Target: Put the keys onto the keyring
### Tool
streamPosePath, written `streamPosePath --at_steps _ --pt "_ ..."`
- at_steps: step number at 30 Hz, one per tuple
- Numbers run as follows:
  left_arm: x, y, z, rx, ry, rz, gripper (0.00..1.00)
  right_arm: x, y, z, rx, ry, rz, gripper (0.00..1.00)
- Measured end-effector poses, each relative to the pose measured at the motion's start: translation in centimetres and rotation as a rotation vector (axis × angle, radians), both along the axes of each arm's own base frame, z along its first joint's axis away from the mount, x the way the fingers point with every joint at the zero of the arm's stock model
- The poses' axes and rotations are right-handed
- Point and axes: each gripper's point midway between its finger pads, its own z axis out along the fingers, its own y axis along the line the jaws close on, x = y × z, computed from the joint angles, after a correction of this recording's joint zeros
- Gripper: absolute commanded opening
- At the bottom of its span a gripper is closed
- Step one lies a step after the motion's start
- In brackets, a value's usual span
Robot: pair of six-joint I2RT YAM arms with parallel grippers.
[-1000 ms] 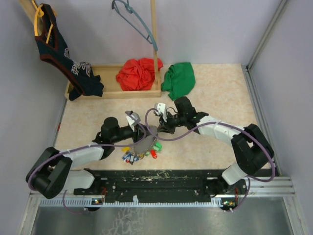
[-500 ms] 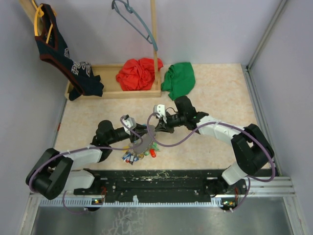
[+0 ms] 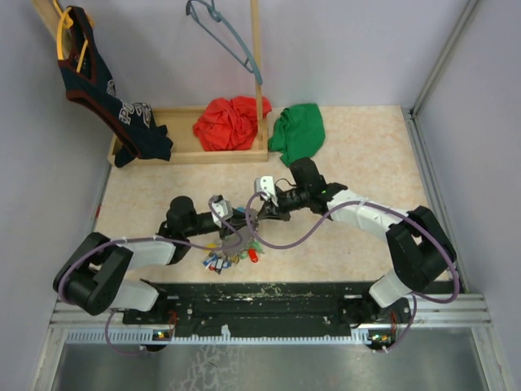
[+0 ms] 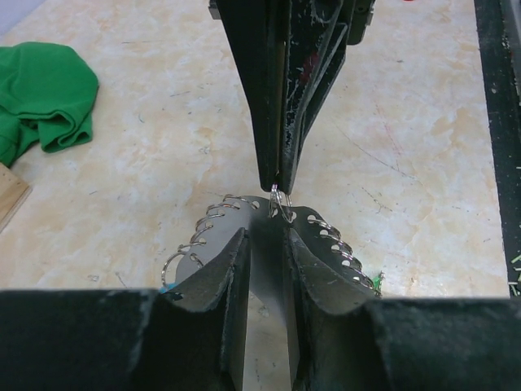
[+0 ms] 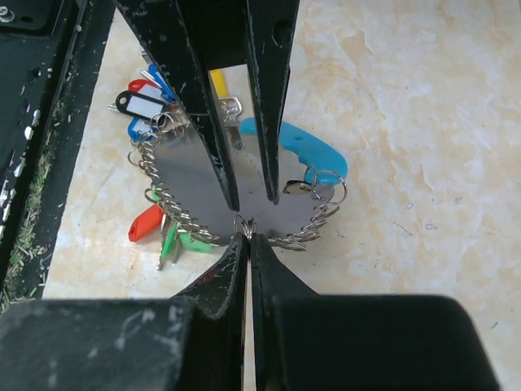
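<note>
The keyring is a grey metal plate edged with small wire rings, with a light blue grip. It lies between my two grippers. Keys with red, green, yellow and blue tags hang from its rings and lie on the table. My right gripper is shut on one small ring at the plate's edge. My left gripper reaches over the plate. Its jaws are narrowly apart and pinch nothing visible, and the plate shows through the gap. Its fingers point at the right gripper's tips.
A wooden tray at the back holds a red cloth. A green cloth lies beside it. A dark garment and a hanger hang behind, by a wooden post. A black rail runs along the near edge.
My left gripper has moved down slightly, over the plate, near the right gripper's tips. The plate has shifted slightly away from the near edge. The right arm has hardly moved.
</note>
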Motion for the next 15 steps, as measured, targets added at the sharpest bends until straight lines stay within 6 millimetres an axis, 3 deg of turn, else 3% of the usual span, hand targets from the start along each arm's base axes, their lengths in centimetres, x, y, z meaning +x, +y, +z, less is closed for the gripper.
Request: streamPosePath --at_steps 6,15 --pt "-0.32 -0.53 -0.76 0.009 0.011 -0.051 0.28 -0.12 0.03 0.13 0.002 -0.003 0.012 0.00" --pt "-0.23 -0.98 -0.10 -0.020 -0.008 -0.072 0.27 -0.16 0.07 0.18 0.005 -0.007 0.018 0.00"
